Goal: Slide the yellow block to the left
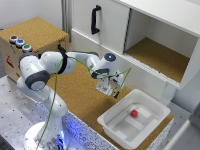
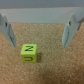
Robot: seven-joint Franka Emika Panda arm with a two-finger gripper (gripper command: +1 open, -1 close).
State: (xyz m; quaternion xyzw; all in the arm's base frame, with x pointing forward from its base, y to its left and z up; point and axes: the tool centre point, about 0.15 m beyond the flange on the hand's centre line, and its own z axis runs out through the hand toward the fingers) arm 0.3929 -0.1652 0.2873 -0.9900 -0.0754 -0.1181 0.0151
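Yellow block (image 2: 28, 52); bin (image 1: 112, 125) apparently holds red block (image 1: 134, 113).

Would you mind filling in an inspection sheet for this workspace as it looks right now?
Surface: cork-topped bench, bare around the arm's working spot.
Job's things: yellow block lies on the cork, marked with a dark letter, between and just ahead of the open fingers; not touched.
Clutter: small red block inside the white tray at the exterior view's right.
End effector: open, well above the cork, holding nothing.
Cables: green cable runs from the base up along the arm to the wrist.
Surroundings: white cabinet with a black handle and an open shelf; cork box with three buttons.
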